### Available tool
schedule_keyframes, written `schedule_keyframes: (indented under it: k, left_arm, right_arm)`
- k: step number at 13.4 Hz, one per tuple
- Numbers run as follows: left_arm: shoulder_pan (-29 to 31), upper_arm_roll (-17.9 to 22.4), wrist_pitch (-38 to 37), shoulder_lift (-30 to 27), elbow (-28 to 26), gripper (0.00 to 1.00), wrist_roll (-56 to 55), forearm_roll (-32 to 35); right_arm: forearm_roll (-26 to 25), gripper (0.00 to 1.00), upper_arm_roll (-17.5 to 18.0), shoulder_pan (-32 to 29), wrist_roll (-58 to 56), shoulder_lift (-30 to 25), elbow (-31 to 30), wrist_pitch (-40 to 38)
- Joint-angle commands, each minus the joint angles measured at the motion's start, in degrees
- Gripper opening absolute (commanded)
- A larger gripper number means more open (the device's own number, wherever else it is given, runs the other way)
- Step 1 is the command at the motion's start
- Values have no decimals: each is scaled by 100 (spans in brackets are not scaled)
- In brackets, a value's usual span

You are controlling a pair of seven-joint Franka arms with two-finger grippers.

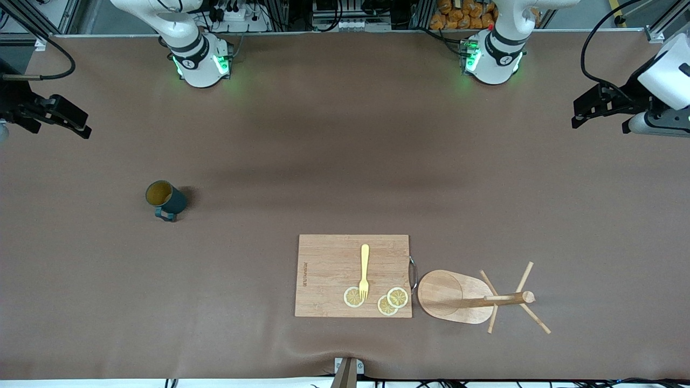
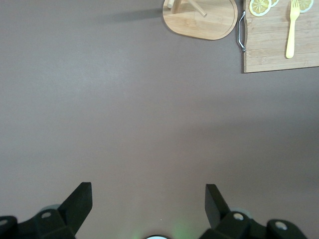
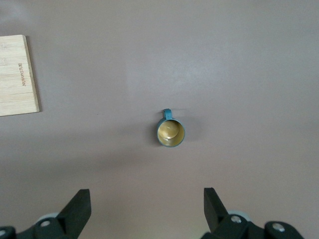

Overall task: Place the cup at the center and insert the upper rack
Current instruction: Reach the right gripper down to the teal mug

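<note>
Nearest the front camera lies the rectangular pale bamboo cutting board [image 1: 353, 275], the landmark for everything else; on it rest a yellow plastic fork [image 1: 364, 271] and three thin lemon slices [image 1: 398, 297], and a small metal handle [image 1: 413, 274] is fixed to its edge toward the left arm's end of the table. Just beside that handle stands the light wooden mug tree [image 1: 455, 297], the task's upper rack, upright with its oval base flat on the table next to the board and its post and thin pegs rising above it. The small dark teal-green mug [image 1: 165, 199] with a yellowish-brown inside, the task's cup, stands upright well apart from the board, farther from the front camera and toward the right arm's end of the table, its handle turned toward the camera; it is plainly not yet at the centre. The right gripper [image 3: 145, 209] hangs high above the table over the mug with its fingers spread wide and nothing between them, a fair position for a descent. The left gripper [image 2: 148, 201] hangs over bare tabletop at its own end, fingers likewise spread and empty, apparently waiting. Everything sits on a matte brown mat [image 1: 334, 156] covering the table, slightly rippled at the edge nearest the camera; past the arm bases run aluminium frames and cables.
</note>
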Motion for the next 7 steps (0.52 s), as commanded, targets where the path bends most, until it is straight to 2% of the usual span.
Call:
schedule_keyframes:
  k: [1,5,7]
  left_arm:
    - [6,-15,-22,24,69,100,58,97]
    - [24,-15,-22,24,86,100,94,88]
    - [-38,-15,-22,41,86,100,85,132]
  right_arm:
    - [21,100,-12,-9,-93,-108,-154,81]
    - [21,100,-3,8,-75,14,-233,90]
    - [21,100,-3,-18,-75,16,-644,439]
